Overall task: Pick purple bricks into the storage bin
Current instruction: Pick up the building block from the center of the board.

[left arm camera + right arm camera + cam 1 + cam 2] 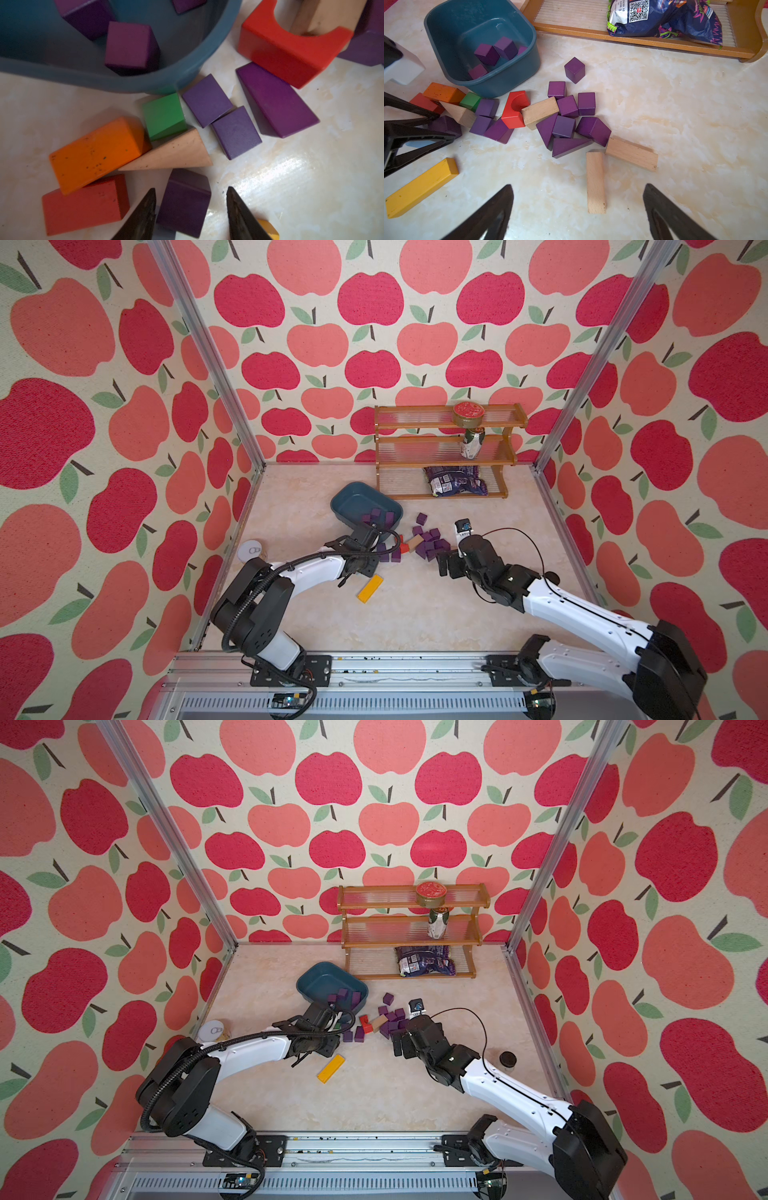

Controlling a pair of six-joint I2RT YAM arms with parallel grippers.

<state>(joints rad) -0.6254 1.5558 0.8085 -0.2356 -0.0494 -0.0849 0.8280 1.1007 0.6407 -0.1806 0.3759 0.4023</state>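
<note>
one dark teal plastic storage bin (356, 501) sits mid-table, its long axis running upper left to lower right in a top view. it holds four small dark-purple bricks (486, 54). about twelve more lie beside it. the left gripper (191, 189) is half-open, straddling one purple brick (184, 207) unclamped. the right gripper (577, 185) gapes wide, empty.

Snack bag (675, 25) w/ QR code (638, 10), "B"

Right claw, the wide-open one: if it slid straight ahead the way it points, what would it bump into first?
Most likely the long plain tan wooden block lying just ahead of the right gripper, unless it hangs high enough to pass over.
</note>
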